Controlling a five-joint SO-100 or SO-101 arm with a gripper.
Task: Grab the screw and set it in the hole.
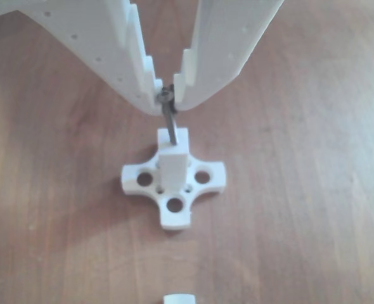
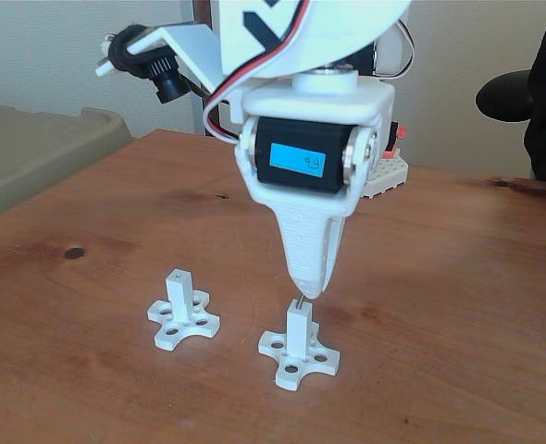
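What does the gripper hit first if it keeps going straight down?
The gripper, shut on the screw, points down at the post directly below. The screw tip is already at the post's top face, so the fingers would likely meet that post top first.

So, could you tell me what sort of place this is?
Probably a home or office hobby setup: a wooden table, an office chair behind it, and 3D-printed white posts under the gripper.

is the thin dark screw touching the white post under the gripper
Touching: in the other view the thin dark-grey metal screw runs down into the top of the square white plastic post.
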